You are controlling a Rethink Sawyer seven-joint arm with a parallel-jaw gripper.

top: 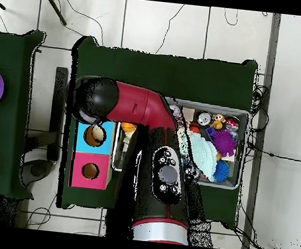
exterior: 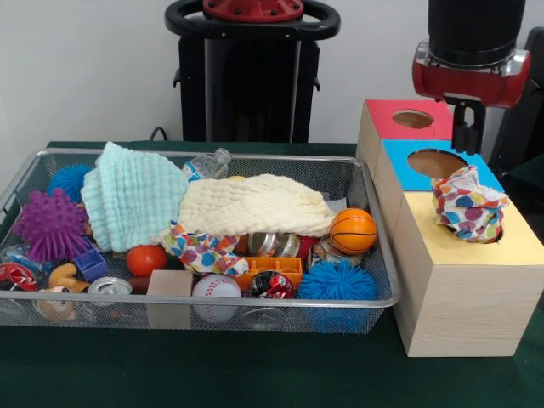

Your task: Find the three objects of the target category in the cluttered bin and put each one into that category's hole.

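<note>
A dotted cloth [exterior: 467, 202] is sitting half-lodged in the yellow box's hole [exterior: 493, 235] just below the end effector [exterior: 467, 140], which is closed and empty, suggesting pushing it through next.

Overhead, the arm [top: 152, 150] hid the yellow-topped box and part of the wire bin [top: 242, 114]. In front view, the cream towel [exterior: 255, 206] covered part of a dotted cloth [exterior: 201, 250]; gripper [exterior: 467, 127] fingers were visible.
</note>
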